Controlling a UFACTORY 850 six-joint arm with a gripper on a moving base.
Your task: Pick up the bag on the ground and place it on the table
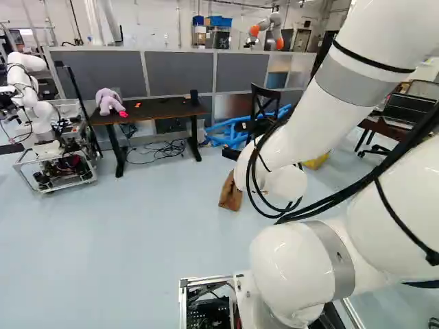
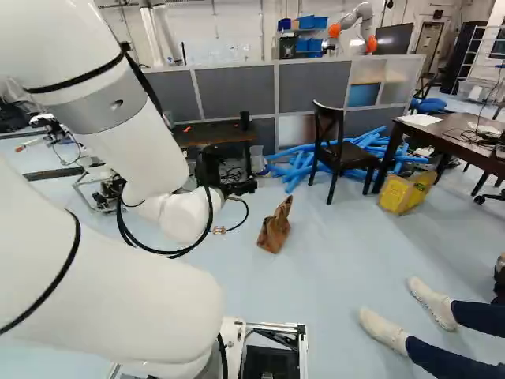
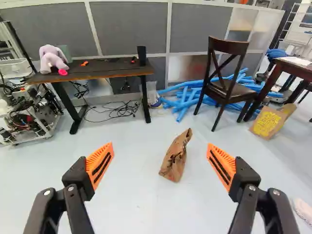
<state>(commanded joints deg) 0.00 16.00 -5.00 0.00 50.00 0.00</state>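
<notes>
White arm (image 1: pixel 298 267) nearest, left base view; brown bag (image 1: pixel 231 192) on floor (image 1: pixel 130 247) beyond. Right base view: bag standing, narrow-topped, liable to topple if nudged. Wrist view: fingers (image 3: pixel 101 165) spread, bag ahead; shallow grip on crumpled top could slip.

No words or numbers can be read. At about one o'clock from the base, the yellow panel (image 3: pixel 267 124) on the brown box (image 3: pixel 287 111) bears markings — too small to make out.

bag (image 3: pixel 174 158): crumpled paper, matt
surface (image 3: pixel 97 70): wood-look top
arm (image 1: pixel 309 257): smooth, glossy
chair (image 3: pixel 228 45): wood
plush (image 3: pixel 50 58): cloth, matt
floor (image 3: pixel 136 204): smooth, slight sheen
</notes>
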